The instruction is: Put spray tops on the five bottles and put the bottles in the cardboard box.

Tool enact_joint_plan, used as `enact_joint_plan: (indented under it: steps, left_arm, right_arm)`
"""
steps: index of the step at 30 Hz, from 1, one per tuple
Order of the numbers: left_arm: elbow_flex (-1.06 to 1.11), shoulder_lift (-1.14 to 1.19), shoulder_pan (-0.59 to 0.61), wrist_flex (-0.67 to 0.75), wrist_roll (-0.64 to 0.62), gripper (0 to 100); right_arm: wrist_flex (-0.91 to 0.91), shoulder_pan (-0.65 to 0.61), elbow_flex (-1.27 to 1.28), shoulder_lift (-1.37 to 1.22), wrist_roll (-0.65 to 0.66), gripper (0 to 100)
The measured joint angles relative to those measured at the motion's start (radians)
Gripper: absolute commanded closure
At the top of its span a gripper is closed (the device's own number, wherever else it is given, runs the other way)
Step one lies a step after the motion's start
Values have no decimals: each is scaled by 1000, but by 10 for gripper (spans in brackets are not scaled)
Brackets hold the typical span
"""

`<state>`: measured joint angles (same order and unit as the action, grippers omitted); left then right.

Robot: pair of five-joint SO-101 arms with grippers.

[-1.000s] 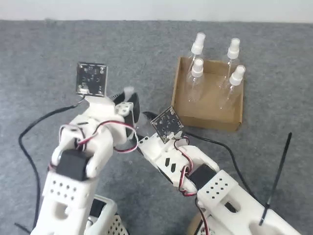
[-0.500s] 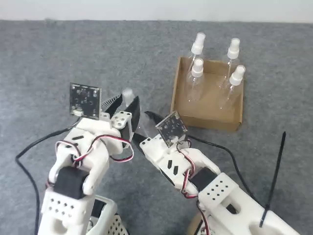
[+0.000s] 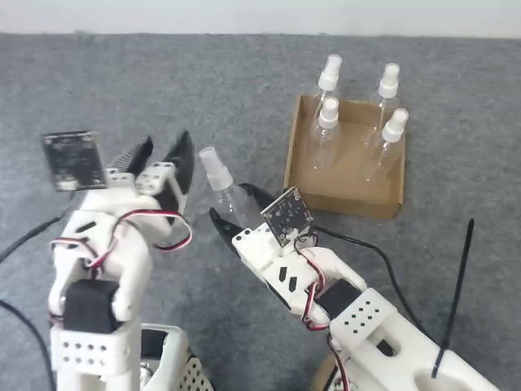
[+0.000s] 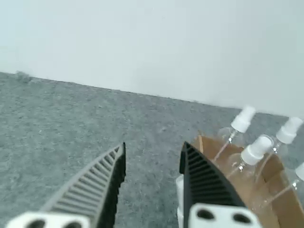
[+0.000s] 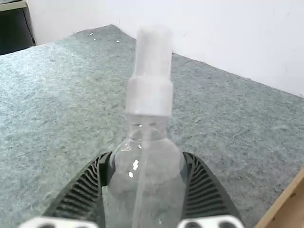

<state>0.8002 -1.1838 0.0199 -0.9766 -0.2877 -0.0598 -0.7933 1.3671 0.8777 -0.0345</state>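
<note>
Right gripper [image 3: 236, 205], lower centre of the high view: jaws parted about the width of the bottle body and closed against both sides of one clear bottle [image 3: 228, 195]. The right wrist view shows the ribbed fingers [image 5: 80, 190] pressed to the bottle [image 5: 145, 175] on either flank. The bottle carries a white spray top [image 3: 212, 161], seated on its neck and pointing toward the upper left of the frame. The held bottle lies left of the cardboard box and apart from it.

Left gripper [image 3: 160, 153], left of centre in the high view: jaws part open, nothing between them and nothing touched. It stands just left of the held bottle's spray top. The left wrist view confirms an open gap between the two fingers [image 4: 107, 178], with grey carpet [image 4: 57, 114] behind.

Cardboard box [image 3: 342, 200], upper right of the high view: one box, open at the top, resting on the carpet. It holds four clear bottles [image 3: 324, 142], standing in two rows of two, each with a white spray top.

Count: five bottles, five spray tops fitted, four bottles boxed, one in the right gripper.
</note>
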Motion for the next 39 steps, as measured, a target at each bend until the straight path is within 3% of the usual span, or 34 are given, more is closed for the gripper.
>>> enact_joint_plan:
  steps: [13, 18, 28, 39]
  left_arm:
    - [18, 186, -66, 78, 38, 829]
    - [21, 164, -72, 32, 40, 829]
    - [100, 52, -203, 3, 92, 830]
    - [104, -25, -104, 3, 80, 826]
  right_arm:
    - [0, 0, 0, 0, 0, 992]
    - [0, 0, 2, 0, 0, 992]
    - [-2, 5, 0, 0, 0, 992]
    - [-3, 18, 0, 0, 0, 992]
